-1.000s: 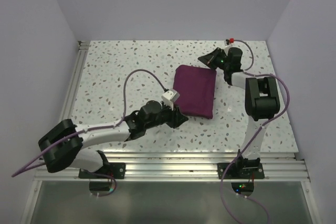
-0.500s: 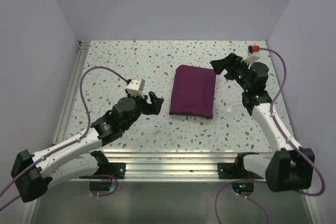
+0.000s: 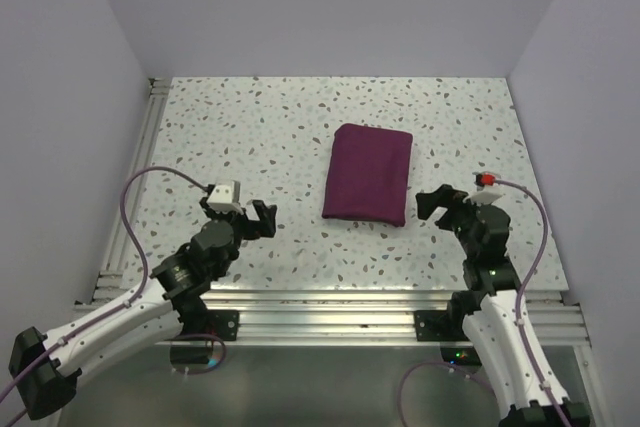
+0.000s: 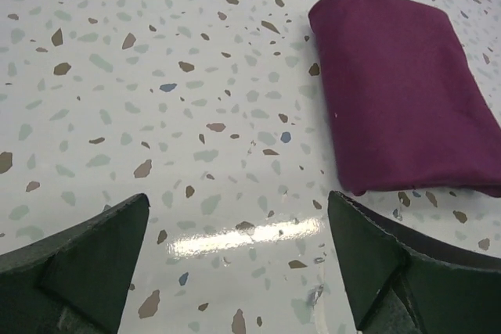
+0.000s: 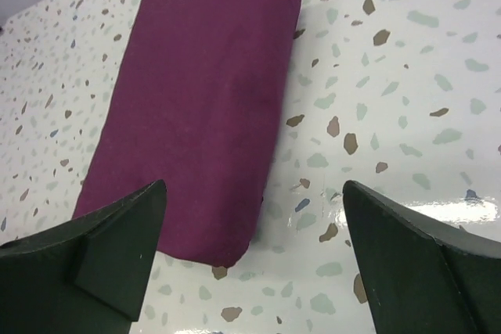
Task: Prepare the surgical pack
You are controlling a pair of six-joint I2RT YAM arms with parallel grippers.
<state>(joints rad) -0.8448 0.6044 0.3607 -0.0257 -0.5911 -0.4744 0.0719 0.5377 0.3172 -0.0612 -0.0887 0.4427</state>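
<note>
Speckled table with pale walls on three sides. One plum surgical pack, folded flat, lies out in front of both sets of fingers and touches neither. The left gripper is spread wide and holds nothing. The right gripper is the same. The left wrist view cuts off one corner of the pack.

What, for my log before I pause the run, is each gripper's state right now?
Left gripper: open, holding nothing.
Right gripper: open, holding nothing; the folded plum-maroon fabric pack lies ahead, untouched.
</note>
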